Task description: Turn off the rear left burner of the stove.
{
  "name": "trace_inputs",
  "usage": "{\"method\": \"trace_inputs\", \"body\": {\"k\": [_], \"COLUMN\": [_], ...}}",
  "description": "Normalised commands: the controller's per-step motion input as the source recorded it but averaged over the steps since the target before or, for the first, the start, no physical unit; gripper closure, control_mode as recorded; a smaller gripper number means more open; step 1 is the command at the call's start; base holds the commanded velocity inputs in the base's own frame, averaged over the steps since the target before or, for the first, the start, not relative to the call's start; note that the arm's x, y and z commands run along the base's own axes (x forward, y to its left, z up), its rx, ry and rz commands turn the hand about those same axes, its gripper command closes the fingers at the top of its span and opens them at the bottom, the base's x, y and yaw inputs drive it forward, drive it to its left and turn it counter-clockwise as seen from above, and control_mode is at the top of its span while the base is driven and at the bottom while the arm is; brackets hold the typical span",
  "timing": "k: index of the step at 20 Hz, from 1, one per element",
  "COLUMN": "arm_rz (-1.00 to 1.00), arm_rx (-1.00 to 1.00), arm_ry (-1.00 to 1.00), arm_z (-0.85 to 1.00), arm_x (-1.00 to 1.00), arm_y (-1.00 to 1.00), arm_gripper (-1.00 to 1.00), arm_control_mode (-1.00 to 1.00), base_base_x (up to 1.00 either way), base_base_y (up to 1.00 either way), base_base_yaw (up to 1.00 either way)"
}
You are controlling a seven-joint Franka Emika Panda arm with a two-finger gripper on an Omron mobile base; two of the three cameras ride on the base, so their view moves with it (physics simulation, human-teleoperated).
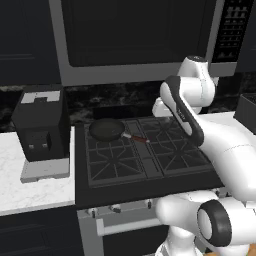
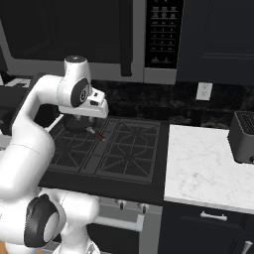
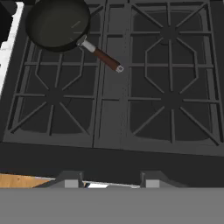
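The stove (image 1: 150,176) is a black range with four dark grates. On its rear left burner (image 3: 65,56) sits a dark frying pan (image 3: 57,22) (image 1: 106,130), whose brown handle (image 3: 107,59) points toward the centre strip. My gripper (image 3: 109,181) hovers high over the cooktop near the stove's front edge, looking down. It is open, its fingertips (image 3: 70,179) apart with nothing between them. Small silvery knobs (image 1: 116,207) line the stove's front below the cooktop. In the right base view my hand hides part of the pan (image 2: 74,124).
A black coffee machine (image 1: 42,130) stands on the white counter (image 1: 30,187) left of the stove. A microwave (image 1: 135,40) hangs above. A dark toaster (image 2: 243,136) sits on the right counter (image 2: 203,163). The pale oven handle (image 1: 125,227) runs below the knobs.
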Motion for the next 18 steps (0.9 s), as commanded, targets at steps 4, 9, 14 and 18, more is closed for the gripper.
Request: {"method": "trace_inputs", "body": {"k": [4, 9, 14, 18], "arm_rz": [0.0, 0.06, 0.09, 0.05], "arm_rx": [0.0, -0.03, -0.16, -0.22], "arm_ry": [0.0, -0.2, -0.19, -0.05], "arm_z": [0.0, -0.05, -0.11, -0.26], "arm_x": [-0.21, -0.93, -0.92, -0.58], "arm_y": [0.0, 0.24, 0.61, 0.62], "arm_gripper": [-1.0, -1.0, -1.0, -1.0], "arm_control_mode": [-1.0, -1.0, -1.0, -1.0], "base_base_x": [0.0, 0.0, 0.0, 0.0], "base_base_y": [0.0, 0.0, 0.0, 0.0], "base_base_yaw": [0.0, 0.0, 0.0, 0.0]}}
